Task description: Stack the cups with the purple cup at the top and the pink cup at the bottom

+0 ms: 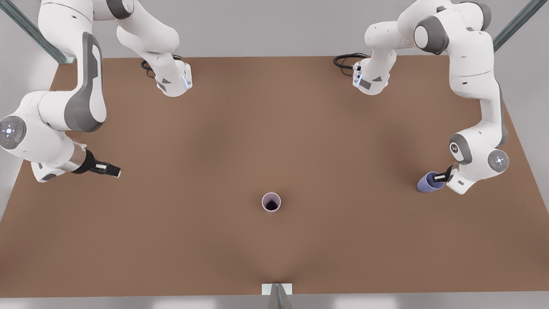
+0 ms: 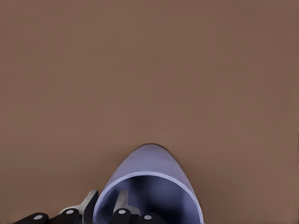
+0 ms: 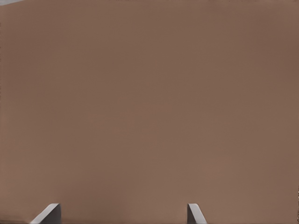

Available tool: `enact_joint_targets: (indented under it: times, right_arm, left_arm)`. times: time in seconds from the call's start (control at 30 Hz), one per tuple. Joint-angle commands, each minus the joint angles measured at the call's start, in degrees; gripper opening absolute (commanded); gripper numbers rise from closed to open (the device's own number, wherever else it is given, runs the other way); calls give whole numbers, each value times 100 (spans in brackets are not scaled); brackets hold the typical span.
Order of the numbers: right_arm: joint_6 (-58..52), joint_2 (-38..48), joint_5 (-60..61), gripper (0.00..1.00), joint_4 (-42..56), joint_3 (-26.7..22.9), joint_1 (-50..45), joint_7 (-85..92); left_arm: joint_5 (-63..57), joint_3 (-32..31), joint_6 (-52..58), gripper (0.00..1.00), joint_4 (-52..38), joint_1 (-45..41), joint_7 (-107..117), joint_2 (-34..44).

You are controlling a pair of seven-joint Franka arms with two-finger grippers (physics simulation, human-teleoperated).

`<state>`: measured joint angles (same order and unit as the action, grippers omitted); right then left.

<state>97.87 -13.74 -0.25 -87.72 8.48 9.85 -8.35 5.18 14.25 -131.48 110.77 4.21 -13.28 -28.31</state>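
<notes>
The pink cup [image 1: 271, 202] stands upright, mid-table [image 1: 274, 128], nearest the camera. Left gripper [image 1: 441, 177] at the front view's right pinches the tilted purple cup [image 1: 427, 183] by its rim; its fingertips are partly hidden. Right gripper [image 1: 112, 170], opposite, waits spread over bare table.

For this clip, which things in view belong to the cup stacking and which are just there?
Job:
- pink cup, upright mid-table
- purple cup, gripped at its rim by the left claw
- right claw, open, waiting

Just there:
- table
- cables by the arm bases
</notes>
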Motion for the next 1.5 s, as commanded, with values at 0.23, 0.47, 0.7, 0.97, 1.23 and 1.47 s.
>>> enact_joint_targets:
  times: [0.23, 0.47, 0.7, 0.97, 1.23, 1.47]
  right_arm:
    - [-207, -305, 7, 100, 423, -13, -89, 101]
    - [-154, -305, -212, 100, 432, -5, -142, 1055]
    - [-189, -314, -186, 100, 432, -5, -124, 1055]
    - [-207, -314, -177, 100, 432, -5, -124, 1045]
    - [-216, -314, -177, 100, 414, -5, -89, 1055]
    - [-233, -314, -168, 100, 396, -22, -80, 1063]
  left_arm:
    - [265, -89, -18, 21, -37, 0, -87, 36]
    - [203, -906, 1229, 21, -521, -931, 1599, 854]
    - [-315, -942, 3620, 21, -3016, -3295, 5819, -350]
    - [124, -977, 3762, 21, -4995, -4473, 6258, -1326]
    - [344, -1047, 2628, 21, -5504, -4245, 6593, -1774]
    - [722, -1038, 1344, 21, -5513, -4201, 6716, -1958]
